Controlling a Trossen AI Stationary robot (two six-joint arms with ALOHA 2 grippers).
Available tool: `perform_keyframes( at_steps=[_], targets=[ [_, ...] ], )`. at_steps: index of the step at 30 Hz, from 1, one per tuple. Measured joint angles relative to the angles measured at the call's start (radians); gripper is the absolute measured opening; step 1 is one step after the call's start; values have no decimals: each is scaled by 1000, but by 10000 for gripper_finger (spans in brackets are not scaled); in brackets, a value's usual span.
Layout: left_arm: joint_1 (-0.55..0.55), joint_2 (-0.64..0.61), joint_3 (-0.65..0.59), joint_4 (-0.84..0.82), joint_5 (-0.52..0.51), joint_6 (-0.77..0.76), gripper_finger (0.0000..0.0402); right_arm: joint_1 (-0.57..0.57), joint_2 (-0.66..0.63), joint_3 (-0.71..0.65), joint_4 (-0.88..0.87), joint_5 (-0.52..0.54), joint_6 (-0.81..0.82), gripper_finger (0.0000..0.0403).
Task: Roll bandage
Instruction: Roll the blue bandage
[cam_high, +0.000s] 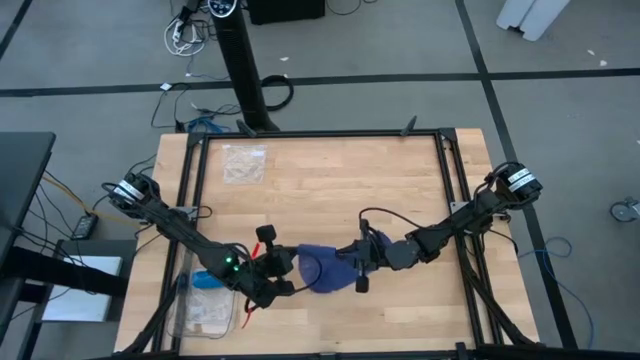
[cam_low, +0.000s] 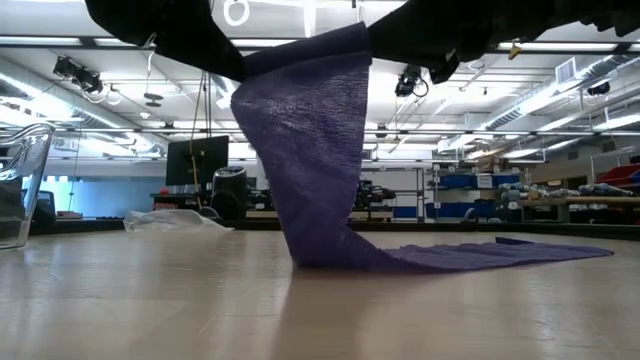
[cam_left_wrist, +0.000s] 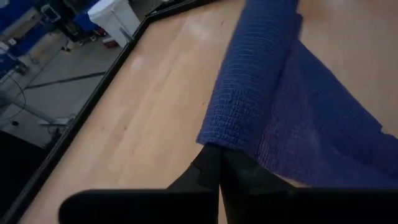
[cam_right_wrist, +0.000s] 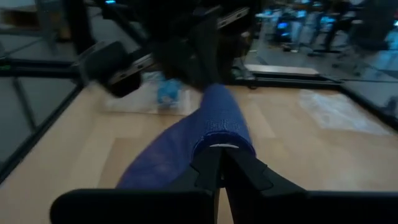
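While lifted off the table (cam_high: 400, 190) near its front edge, bandage (cam_high: 322, 268) pinched by left gripper (cam_high: 283, 268) and right gripper (cam_high: 358, 268).

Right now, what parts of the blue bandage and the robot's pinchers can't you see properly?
- Low view: both grippers are cut off by the top edge; only their tips show.
- High view: the bandage's middle is partly covered by the left gripper and the right gripper.
- Right wrist view: the far end of the bandage disappears behind the blurred left arm.
- Left wrist view: the bandage runs off the top and right edges.
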Motion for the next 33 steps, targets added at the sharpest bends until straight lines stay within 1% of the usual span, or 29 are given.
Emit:
perform_keyframes(
  at_steps=[3, 5, 7, 11, 16, 22, 24, 26, 28, 33],
  targets=[
    [1, -3, 0, 19, -18, 21, 6, 2, 2, -1, -17, -31, -20, 19],
    [2, -4, 1, 23, -22, 21, 6, 3, 3, -2, -27, -30, -25, 7],
    [2, -4, 1, 23, -23, 21, 6, 3, 3, -2, -26, -27, -25, 5],
    [1, -4, 1, 24, -22, 19, 6, 3, 3, -2, -23, -15, -25, 12],
    [0, -4, 2, 21, -17, -2, 11, 3, 3, -2, -5, 25, -16, 24],
    [0, -4, 2, 8, -26, 3, 21, 3, 3, -2, 7, 30, -17, 38],
    [0, -4, 3, -9, -48, 2, 20, 2, 3, -2, 13, 32, -22, 32],
    [-3, -4, 5, -26, -68, -4, 20, 0, 3, -2, 16, 33, -25, 16],
    [-10, -4, 5, -28, -68, -7, 19, 0, 3, -2, 17, 43, -34, 6],
    [-39, -3, 6, -26, -65, -12, 19, -1, 3, -1, 28, 55, -52, 3]
  ],
)
